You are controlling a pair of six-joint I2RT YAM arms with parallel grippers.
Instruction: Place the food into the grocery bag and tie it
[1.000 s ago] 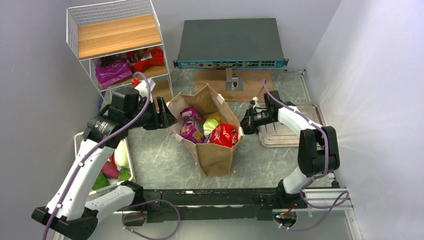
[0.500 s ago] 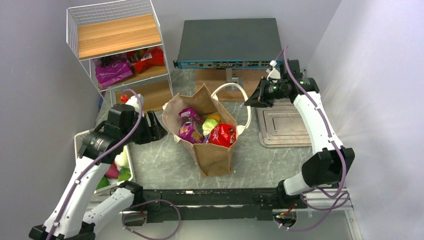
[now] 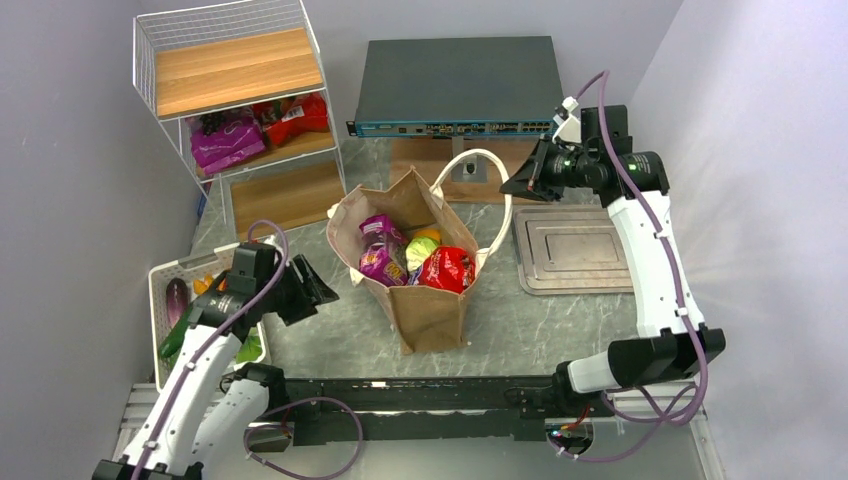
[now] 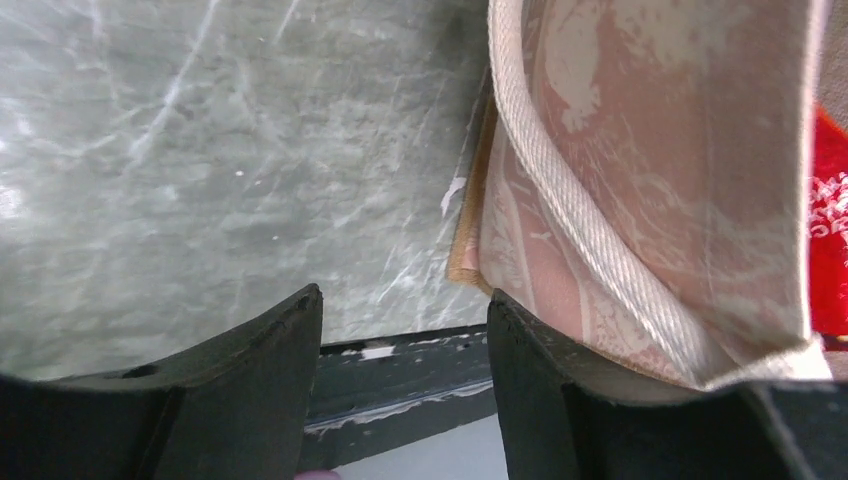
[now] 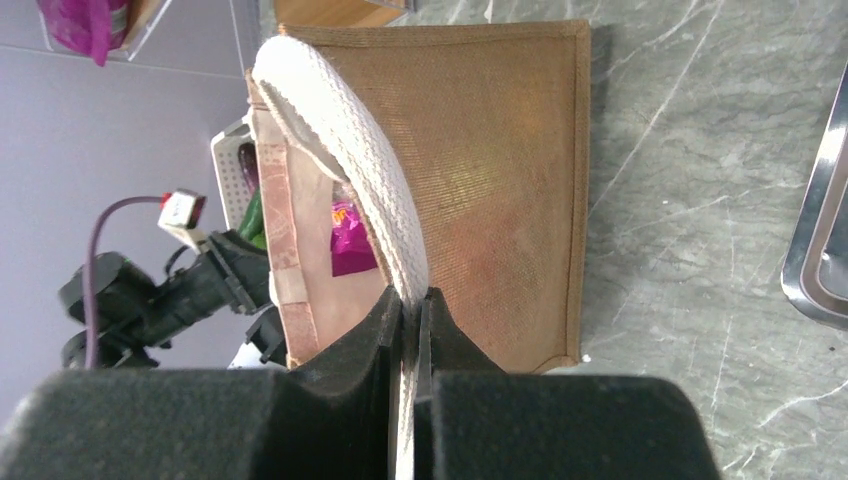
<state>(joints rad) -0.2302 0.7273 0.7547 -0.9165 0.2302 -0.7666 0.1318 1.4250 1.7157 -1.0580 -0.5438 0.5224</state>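
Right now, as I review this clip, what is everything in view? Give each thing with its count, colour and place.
grocery bag: one, tan, table centre, mouth open
lifted handle: one, cream, looped above the bag's far right side
other handle: one, cream, lying against the bag's pink-printed side
purple packet: one seen, in the bag
cabbage: one, pale green, in the bag
red packet: one, glossy, in the bag
wire rack: one, white, far left, with purple and red packets on a lower shelf
basket: one, white, near left, holding purple and green vegetables
grey box: one, dark, far edge
metal tray: one, silver, right of the bag
table: one, grey marble
left tool: open, empty, left of the bag
right tool: shut on the lifted handle
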